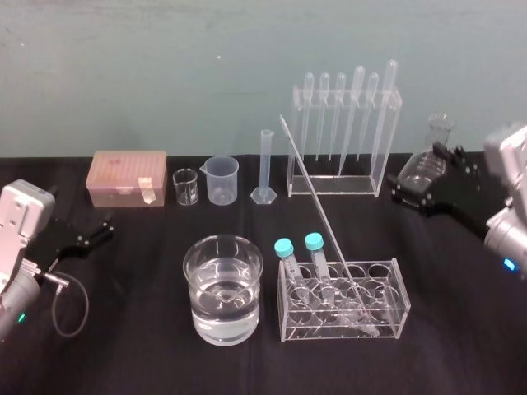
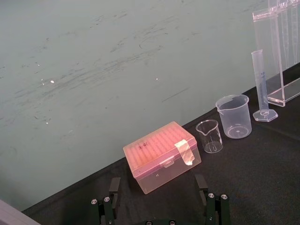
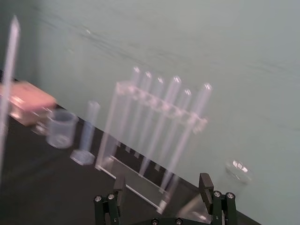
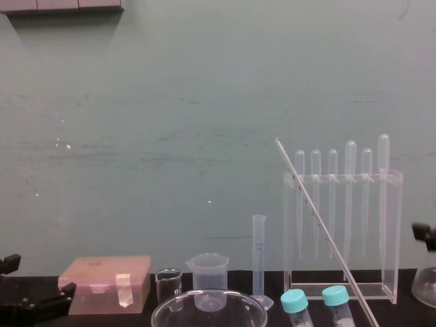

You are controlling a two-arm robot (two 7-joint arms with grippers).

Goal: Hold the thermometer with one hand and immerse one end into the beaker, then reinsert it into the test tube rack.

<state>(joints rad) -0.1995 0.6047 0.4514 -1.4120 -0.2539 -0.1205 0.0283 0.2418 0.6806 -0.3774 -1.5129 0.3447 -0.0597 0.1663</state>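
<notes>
The thermometer [image 1: 317,206] is a long thin clear rod leaning up and to the left out of the low clear test tube rack [image 1: 399,284] at the front, right of centre. It also shows in the chest view [image 4: 321,221]. Two blue-capped tubes [image 1: 285,248] stand in the same rack. The beaker [image 1: 222,288], a wide glass one part full of water, stands just left of the rack. My left gripper [image 1: 95,233] rests open at the table's left edge. My right gripper [image 1: 416,185] hovers open at the back right, its fingers [image 3: 205,183] wide apart with nothing between them.
Along the back stand a pink tip box [image 1: 128,177], a small glass beaker [image 1: 186,187], a plastic beaker [image 1: 222,179], a graduated cylinder [image 1: 265,167] and a tall clear stand with several pipettes [image 1: 346,123]. A glass flask [image 1: 428,160] sits beside my right gripper.
</notes>
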